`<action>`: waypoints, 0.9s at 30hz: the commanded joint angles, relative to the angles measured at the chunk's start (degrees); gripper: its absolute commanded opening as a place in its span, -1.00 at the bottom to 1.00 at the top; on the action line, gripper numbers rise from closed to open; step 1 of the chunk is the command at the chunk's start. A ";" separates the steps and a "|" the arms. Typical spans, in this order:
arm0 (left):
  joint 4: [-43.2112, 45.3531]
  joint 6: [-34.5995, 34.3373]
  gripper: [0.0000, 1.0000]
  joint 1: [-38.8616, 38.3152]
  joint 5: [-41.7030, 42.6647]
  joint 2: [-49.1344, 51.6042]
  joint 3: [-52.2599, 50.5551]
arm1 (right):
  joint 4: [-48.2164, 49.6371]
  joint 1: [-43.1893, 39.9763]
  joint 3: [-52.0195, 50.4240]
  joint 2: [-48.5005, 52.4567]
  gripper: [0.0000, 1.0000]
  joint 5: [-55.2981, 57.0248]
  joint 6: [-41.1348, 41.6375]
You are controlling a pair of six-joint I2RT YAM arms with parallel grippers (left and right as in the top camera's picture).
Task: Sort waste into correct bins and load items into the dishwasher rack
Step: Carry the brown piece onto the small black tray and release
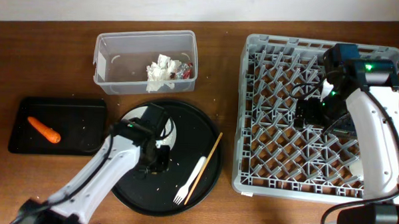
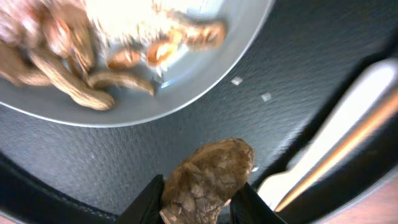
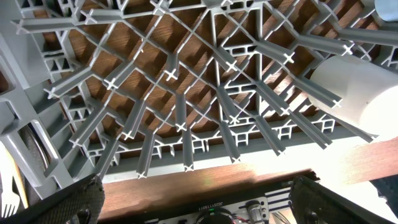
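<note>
Step in hand: sorting waste; picking the small brown lump [image 2: 211, 174] off the round black tray [image 1: 200, 135].
Left hand [image 2: 196, 200]: closed on the lump, one finger [image 2: 147, 200] on each side, low over the round tray.
Lump relative to hand: right between the fingers, filling the gap and sticking out ahead of them; cannot tell whether clear of the tray or touching it.
Near the left hand: white plate [image 2: 205, 68] just ahead, carrying pale scraps [image 2: 127, 18]; fork [image 1: 189, 182] and chopstick [image 1: 208, 161] close on the right side, both lying on the round tray.
Next move, as judged: a carry left with a firm grip, the lump looking crumbly.
Likely bin: shallow black tray [image 1: 27, 106], well off to the left of the hand, already holding the carrot [image 1: 44, 129].
Other bin: clear tub [image 1: 107, 82], beyond the hand past the round tray, holding tissue [image 1: 159, 72] and wrapper [image 1: 185, 71].
Right hand [image 1: 312, 112]: spread wide, gripping nothing, hanging over the pegs of the rack [image 1: 252, 114].
Near the right hand: white cup [image 3: 354, 93] lying in the rack, ahead and to the right.
Not yet loaded: plate, fork, chopstick.
</note>
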 commanded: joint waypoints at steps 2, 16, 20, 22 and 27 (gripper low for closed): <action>-0.66 1.90 -0.99 8.33 -9.14 -4.59 6.58 | -0.22 -0.37 0.07 -0.59 0.97 0.94 -0.42; 23.65 1.66 -0.56 46.66 -9.70 3.85 7.65 | -0.48 -0.37 0.07 -0.59 0.97 0.94 -0.42; 26.69 1.68 -0.12 48.15 -9.75 7.67 7.67 | -0.87 -0.37 0.07 -0.59 0.97 0.94 -0.44; 26.03 1.70 0.58 48.78 -9.40 7.63 8.83 | -0.81 -0.37 0.07 -0.59 0.97 0.94 -0.44; 19.12 1.70 0.86 43.50 -2.27 5.90 13.42 | -0.79 -0.37 0.07 -0.59 0.97 0.94 -0.42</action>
